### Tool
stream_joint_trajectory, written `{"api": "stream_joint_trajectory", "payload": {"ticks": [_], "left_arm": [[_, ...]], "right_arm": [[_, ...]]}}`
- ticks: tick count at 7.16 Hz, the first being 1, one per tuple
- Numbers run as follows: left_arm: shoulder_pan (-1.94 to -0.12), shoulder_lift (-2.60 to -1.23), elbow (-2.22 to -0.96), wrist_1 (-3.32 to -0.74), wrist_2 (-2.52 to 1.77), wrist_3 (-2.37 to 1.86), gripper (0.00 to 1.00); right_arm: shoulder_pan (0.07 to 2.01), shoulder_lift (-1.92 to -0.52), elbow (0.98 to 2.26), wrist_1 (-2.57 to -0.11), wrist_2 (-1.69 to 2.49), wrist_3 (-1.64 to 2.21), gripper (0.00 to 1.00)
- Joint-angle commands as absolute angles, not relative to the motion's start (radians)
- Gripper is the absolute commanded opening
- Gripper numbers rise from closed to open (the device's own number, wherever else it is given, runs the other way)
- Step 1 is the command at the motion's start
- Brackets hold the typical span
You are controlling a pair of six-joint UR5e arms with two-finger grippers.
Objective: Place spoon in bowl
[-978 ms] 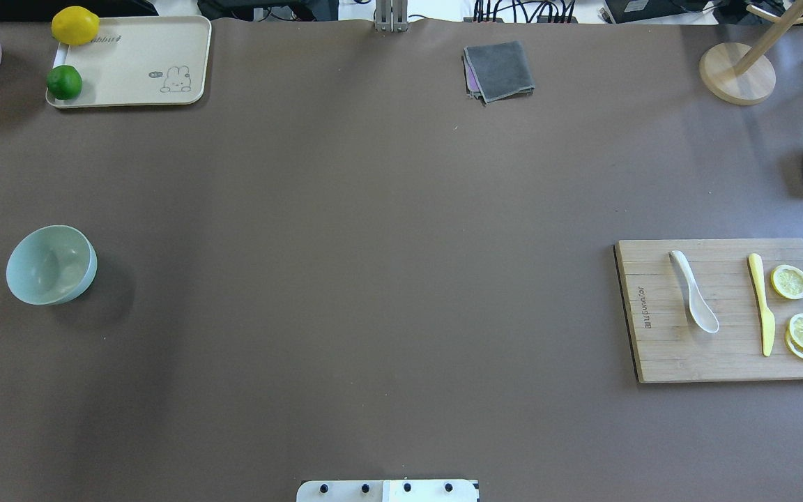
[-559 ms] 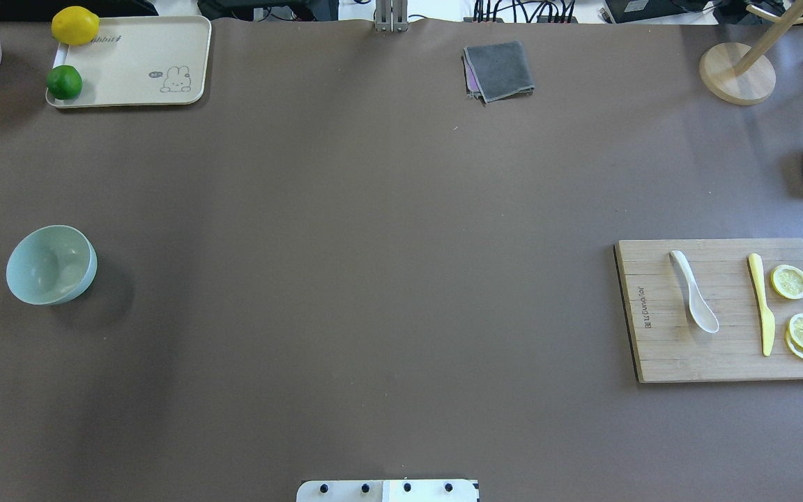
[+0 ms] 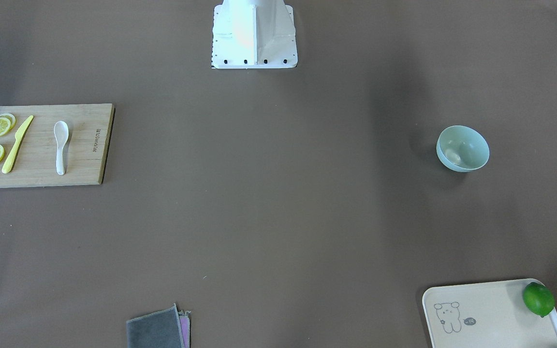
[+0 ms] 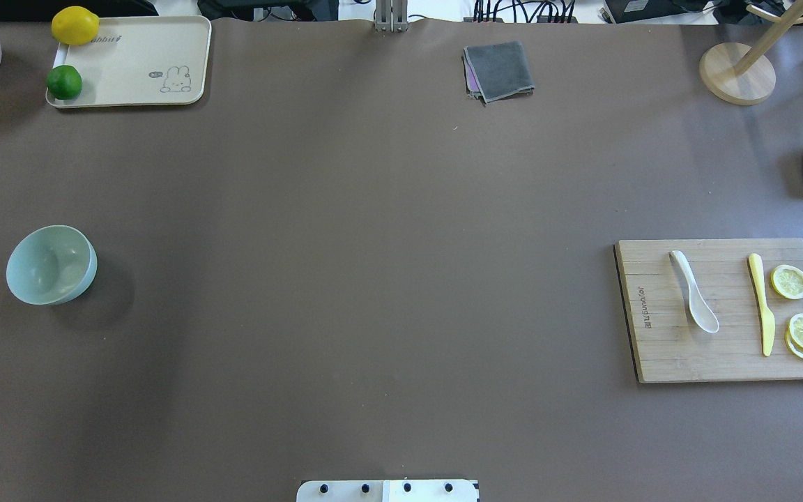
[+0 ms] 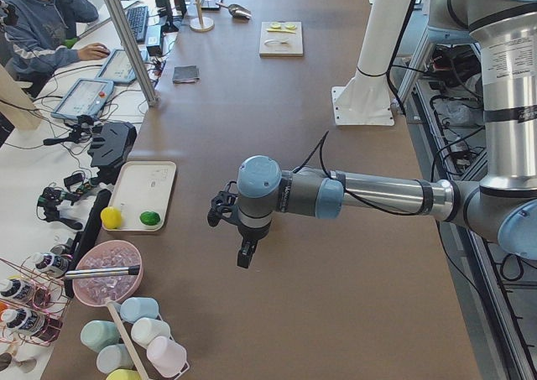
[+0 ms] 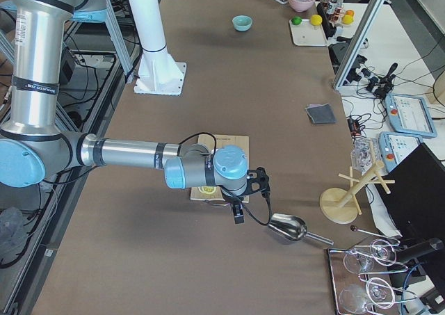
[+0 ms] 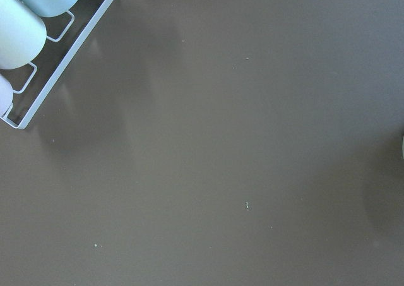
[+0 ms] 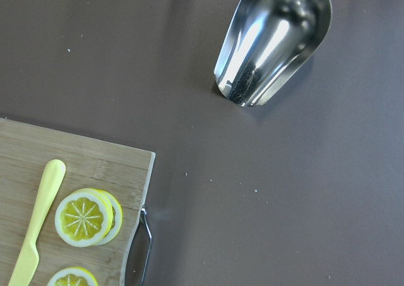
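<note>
On the board (image 4: 656, 352), the spoon (image 4: 694, 291) lies ungrasped, well apart from the bowl (image 4: 51, 265); all steps remain; jaws' opening cannot be told.

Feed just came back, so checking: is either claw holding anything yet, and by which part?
The glossy white soup spoon lies untouched on the bamboo cutting board. Nothing shows in the left claw or right claw, and side views confirm it.
</note>
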State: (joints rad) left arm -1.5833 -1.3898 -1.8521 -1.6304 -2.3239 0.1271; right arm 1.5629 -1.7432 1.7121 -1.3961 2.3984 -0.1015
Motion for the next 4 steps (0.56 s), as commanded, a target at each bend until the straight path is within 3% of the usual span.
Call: {"api": "stream_joint_trajectory", "payload": {"ticks": [1,4], "left_arm": [[-1.496,-1.387,-1.862,-1.759,-2.324,-0.108,0.98],[-1.265,-1.374,-1.838,-1.965,-2.315,-0.493,0.97]], "right_arm": [[1.478,-1.732,1.768,-1.394,2.407,0.054,1.0],[1.362,-1.732,1.848,-1.394,2.399,0.213,1.0]]}}
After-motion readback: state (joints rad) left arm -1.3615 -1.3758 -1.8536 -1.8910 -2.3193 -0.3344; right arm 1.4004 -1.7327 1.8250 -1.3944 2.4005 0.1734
